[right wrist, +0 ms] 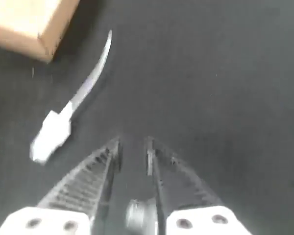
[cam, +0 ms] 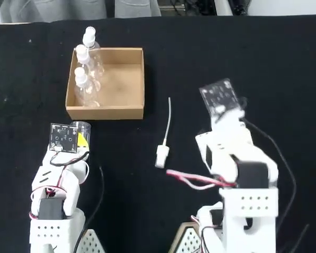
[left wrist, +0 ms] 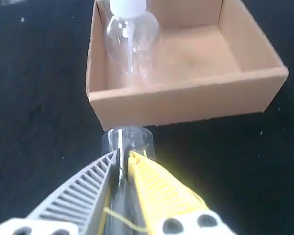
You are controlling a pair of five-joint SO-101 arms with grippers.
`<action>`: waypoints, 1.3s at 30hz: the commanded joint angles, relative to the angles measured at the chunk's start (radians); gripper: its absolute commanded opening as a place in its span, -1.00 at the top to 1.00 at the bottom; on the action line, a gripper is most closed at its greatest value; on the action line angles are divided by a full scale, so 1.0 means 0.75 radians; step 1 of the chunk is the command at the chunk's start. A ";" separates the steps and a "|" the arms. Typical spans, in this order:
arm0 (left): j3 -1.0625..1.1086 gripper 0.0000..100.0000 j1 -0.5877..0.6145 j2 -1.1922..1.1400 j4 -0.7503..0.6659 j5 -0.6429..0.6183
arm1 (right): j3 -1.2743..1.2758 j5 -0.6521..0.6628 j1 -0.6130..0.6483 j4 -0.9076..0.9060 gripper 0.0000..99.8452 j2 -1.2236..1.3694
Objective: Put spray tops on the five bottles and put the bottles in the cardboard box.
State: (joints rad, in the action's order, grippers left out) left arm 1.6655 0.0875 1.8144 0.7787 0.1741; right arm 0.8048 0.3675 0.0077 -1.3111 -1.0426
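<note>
My left gripper (left wrist: 122, 156) is shut and empty over a clear bottle (left wrist: 127, 139) that has no top, just in front of the cardboard box (left wrist: 186, 103). In the high view this bottle (cam: 82, 126) sits at the tip of the left arm. Three bottles with white spray tops (cam: 82, 79) stand along the box's left side (cam: 69, 89); one of them (left wrist: 130, 39) is close ahead of the left gripper. A loose spray top with a long tube (cam: 162, 154) lies on the table right of the box. My right gripper (right wrist: 133, 149) hovers nearly shut and empty beside that spray top (right wrist: 51, 134).
The table is covered in black cloth (cam: 242, 58). The right half of the box floor (cam: 121, 84) is bare. A red and white cable (cam: 192, 182) runs by the right arm's base (cam: 247, 205). A corner of the box (right wrist: 29, 24) lies beyond the spray top.
</note>
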 commanded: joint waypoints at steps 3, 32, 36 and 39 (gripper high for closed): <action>-0.017 0.88 0.060 0.010 0.000 0.004 | -0.220 0.213 -0.043 -0.223 0.91 0.177; -0.003 0.68 0.073 0.010 0.002 -0.063 | -0.222 1.588 -0.528 -0.530 0.32 0.451; 0.005 0.68 0.073 0.010 0.002 -0.063 | -0.130 1.704 -0.559 -0.464 0.32 0.451; 0.007 0.68 0.073 0.010 0.002 -0.063 | -0.026 1.718 -0.571 -0.344 0.32 0.451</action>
State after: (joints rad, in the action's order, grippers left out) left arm 1.6671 0.1289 1.8159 0.7787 0.1358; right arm 0.7219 1.6226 -0.3851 -1.6747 -0.7142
